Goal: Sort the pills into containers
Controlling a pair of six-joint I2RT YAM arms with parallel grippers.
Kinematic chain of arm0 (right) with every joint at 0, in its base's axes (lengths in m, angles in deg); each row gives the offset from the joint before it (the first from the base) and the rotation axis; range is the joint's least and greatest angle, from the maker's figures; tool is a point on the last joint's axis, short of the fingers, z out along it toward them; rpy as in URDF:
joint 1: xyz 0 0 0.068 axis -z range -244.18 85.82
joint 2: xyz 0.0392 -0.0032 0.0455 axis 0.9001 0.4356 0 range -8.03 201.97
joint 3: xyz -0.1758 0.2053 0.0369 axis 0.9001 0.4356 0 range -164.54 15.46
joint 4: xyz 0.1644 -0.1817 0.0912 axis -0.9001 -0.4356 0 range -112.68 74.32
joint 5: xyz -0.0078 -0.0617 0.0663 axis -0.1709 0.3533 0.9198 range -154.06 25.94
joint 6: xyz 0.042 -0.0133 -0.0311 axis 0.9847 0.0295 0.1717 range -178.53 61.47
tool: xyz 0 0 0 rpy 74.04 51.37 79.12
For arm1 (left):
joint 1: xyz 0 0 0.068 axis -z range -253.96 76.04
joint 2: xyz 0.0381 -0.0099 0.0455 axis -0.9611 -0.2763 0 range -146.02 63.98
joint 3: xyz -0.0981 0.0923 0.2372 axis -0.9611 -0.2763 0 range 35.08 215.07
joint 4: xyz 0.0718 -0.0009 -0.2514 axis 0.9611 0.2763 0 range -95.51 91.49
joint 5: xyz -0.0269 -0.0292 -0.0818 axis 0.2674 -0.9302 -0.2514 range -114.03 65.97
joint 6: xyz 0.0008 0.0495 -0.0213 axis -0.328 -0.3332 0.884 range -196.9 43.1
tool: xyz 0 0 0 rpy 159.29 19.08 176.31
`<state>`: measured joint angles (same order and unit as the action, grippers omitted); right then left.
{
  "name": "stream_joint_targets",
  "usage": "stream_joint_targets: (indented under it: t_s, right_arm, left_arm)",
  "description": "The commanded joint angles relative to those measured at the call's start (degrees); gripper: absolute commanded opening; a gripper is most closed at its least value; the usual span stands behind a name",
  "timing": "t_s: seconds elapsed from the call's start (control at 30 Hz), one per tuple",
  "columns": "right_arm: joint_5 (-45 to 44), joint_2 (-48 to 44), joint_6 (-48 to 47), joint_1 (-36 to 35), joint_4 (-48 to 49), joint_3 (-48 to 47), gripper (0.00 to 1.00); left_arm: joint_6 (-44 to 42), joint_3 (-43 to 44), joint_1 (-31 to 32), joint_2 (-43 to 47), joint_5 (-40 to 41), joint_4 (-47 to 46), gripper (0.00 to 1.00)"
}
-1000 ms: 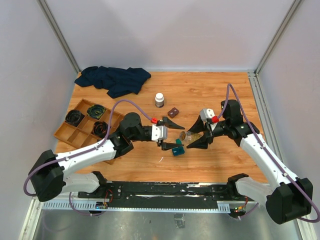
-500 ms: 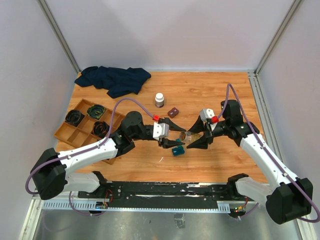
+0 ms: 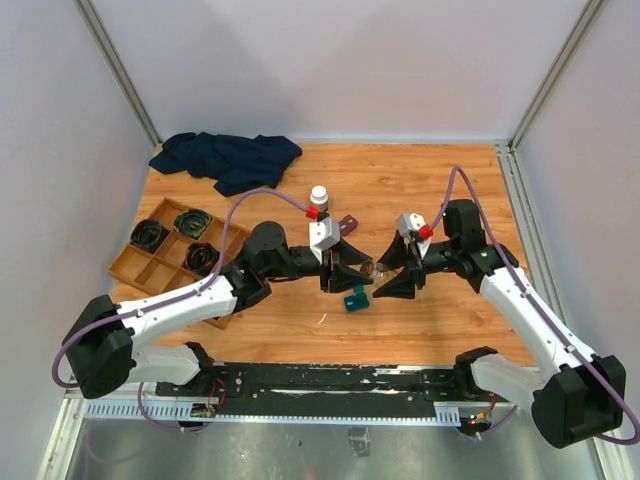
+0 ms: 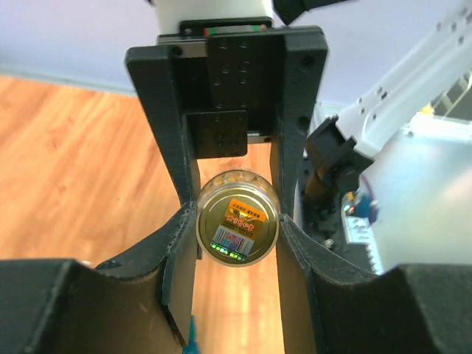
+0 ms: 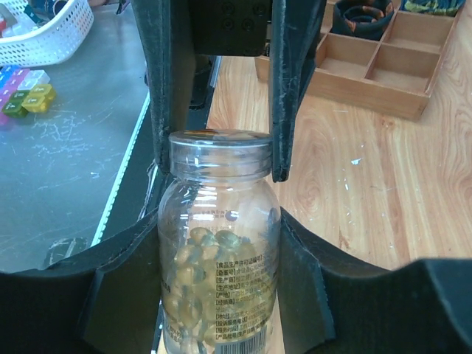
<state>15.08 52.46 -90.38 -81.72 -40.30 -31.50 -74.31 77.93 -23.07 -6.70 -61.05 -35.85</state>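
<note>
Over the middle of the wooden table (image 3: 420, 180), your right gripper (image 3: 384, 272) clamps the clear pill bottle (image 5: 219, 251) by its body. The bottle's long axis is level, running left-right, and its cap (image 4: 236, 230) points left. Your left gripper (image 3: 358, 266) has narrow jaws pressing that cap. The teal case (image 3: 355, 300) lies on the table just nearer.

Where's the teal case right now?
Top view: the teal case lies on the table near centre, just on the near side of the pill bottle.
</note>
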Motion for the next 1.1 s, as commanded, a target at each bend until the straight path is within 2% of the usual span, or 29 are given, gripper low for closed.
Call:
stream_joint_targets:
  t_s: [0.0, 0.07, 0.17, 0.3, 0.47, 0.5, 0.7, 0.8, 1.0, 1.07]
  right_arm:
    - [-7.5, -0.1, 1.6, 1.2, 5.6, 0.0, 0.01]
    - [-8.3, 0.0, 2.5, 1.1, 6.2, 0.1, 0.01]
    - [-8.9, 0.0, 3.3, 1.4, 6.6, 0.2, 0.01]
    - [-8.9, 0.0, 4.5, 1.8, 7.3, 0.2, 0.01]
    - [-8.3, -0.1, 4.5, 1.8, 7.4, 0.3, 0.01]
    - [-8.2, 0.0, 4.5, 1.8, 7.4, 0.4, 0.01]
    - [-7.3, 0.0, 4.3, 1.8, 7.3, 0.5, 0.01]
    - [-6.5, -0.1, 3.8, 1.9, 6.5, 0.3, 0.01]
    - [-4.5, -0.2, 0.8, 2.1, 4.2, -0.1, 0.01]
    - [-3.3, -0.3, -0.8, 2.4, 2.4, -0.5, 0.0]
  left_arm:
    - [31.5, -1.1, 0.5, 0.8, 13.7, -1.1, 0.0]
    - [40.9, -3.7, 0.6, 2.4, 19.5, -1.0, 0.0]
    - [46.4, -5.9, 1.1, 5.4, 23.1, -0.9, 0.0]
    - [45.8, -6.9, 2.4, 8.3, 28.5, 0.8, 0.0]
    - [46.2, -5.3, 2.7, 6.9, 26.8, 1.1, 0.01]
    - [46.2, -4.9, 2.7, 6.6, 26.4, 1.0, 0.05]
    - [44.9, -4.0, 2.7, 7.6, 25.5, 0.9, 0.52]
    - [41.8, -5.5, 2.7, 10.1, 26.9, 0.0, 0.7]
    - [31.1, -12.8, 2.7, 19.3, 27.6, -7.4, 0.97]
    - [23.9, -15.3, 2.7, 21.6, 23.6, -11.7, 0.99]
